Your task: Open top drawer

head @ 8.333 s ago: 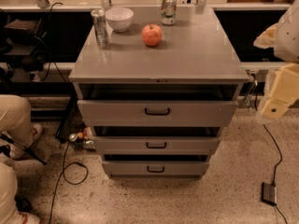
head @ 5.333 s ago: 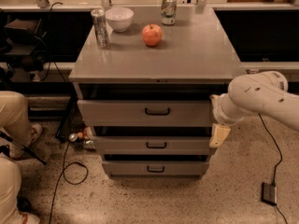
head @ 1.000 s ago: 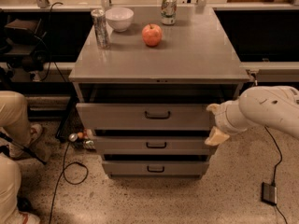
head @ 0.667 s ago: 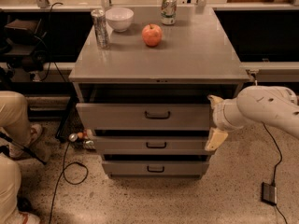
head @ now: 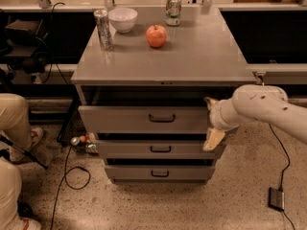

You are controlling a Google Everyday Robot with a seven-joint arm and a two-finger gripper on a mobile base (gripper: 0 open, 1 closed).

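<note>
the top drawer (head: pixel 124 120), the widest and tallest-fronted of three grey metal drawers, is seen directly beneath the grey metal cabinet surface (head: pixel 201 56), with a small black bar handle (head: pixel 161 118) at its centre. a dark gap is seen between its upper edge and the surface. two narrower grey drawers (head: pixel 158 149) are stacked below it.

the cream two-finger gripper (head: pixel 209 124) of the white robot arm (head: pixel 259 107) is held at the right end of the top drawer's front. its fingers are spread apart: one tip (head: pixel 209 101) is placed by the upper right corner of the drawer front, and the other finger (head: pixel 213 139) is pointed down beside the middle drawer's right end. nothing is seen clamped between them.

on the surface, a red apple (head: pixel 156 35), a white bowl (head: pixel 123 19), a tall silver can (head: pixel 103 29) and a green-and-white soda can (head: pixel 173 9) are set towards the back. legs in beige trousers (head: pixel 14 121) are seen at the left edge.
</note>
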